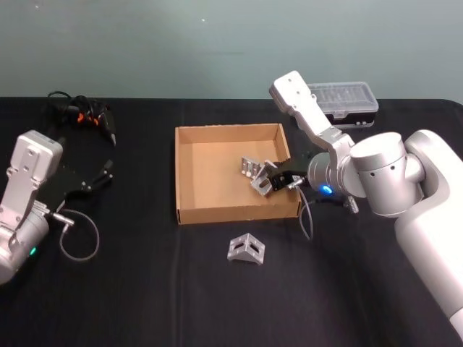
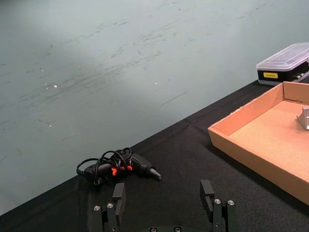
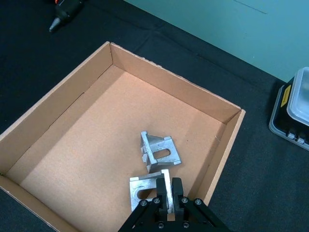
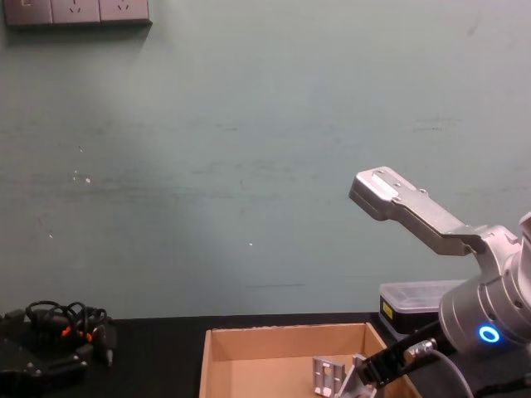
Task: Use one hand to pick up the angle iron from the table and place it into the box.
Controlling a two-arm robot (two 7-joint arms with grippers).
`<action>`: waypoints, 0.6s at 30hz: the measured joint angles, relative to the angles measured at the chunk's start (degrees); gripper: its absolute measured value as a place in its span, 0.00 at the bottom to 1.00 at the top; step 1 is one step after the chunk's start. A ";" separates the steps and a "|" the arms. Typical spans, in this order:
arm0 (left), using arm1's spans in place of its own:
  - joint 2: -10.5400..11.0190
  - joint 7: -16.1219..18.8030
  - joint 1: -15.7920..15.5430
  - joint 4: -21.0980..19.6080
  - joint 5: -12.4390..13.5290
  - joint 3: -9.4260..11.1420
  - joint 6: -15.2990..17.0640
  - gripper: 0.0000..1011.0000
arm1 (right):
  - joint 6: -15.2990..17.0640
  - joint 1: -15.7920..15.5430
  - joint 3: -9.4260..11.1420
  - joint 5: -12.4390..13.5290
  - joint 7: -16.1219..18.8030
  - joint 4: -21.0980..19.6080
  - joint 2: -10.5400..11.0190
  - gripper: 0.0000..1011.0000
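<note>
Table: matte black. Box central; one angle iron near its front wall. Plastic case behind-right of box, corded tool behind-left.

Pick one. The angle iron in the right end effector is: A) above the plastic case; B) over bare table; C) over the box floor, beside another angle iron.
C: the right end effector holds its angle iron over the box floor, next to a second angle iron.
</note>
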 joint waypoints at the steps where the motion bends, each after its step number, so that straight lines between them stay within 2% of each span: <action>1: 0.00 0.00 0.00 0.00 0.00 0.00 0.00 1.00 | 0.00 0.00 0.00 0.01 0.00 -0.01 0.01 0.08; 7: 0.00 0.00 0.00 0.00 0.00 0.00 0.00 1.00 | 0.00 0.00 0.02 0.05 -0.02 -0.14 0.07 0.10; 14: 0.00 0.00 0.00 0.00 0.00 0.00 0.00 1.00 | 0.00 -0.01 0.02 0.09 -0.03 -0.28 0.11 0.32; 15: 0.00 0.00 0.00 0.00 0.00 0.00 0.00 1.00 | 0.00 -0.01 0.02 0.10 -0.03 -0.28 0.12 0.38; 18: 0.00 0.00 0.00 0.00 0.00 0.00 0.00 1.00 | 0.01 -0.02 0.02 0.11 -0.04 -0.32 0.13 0.43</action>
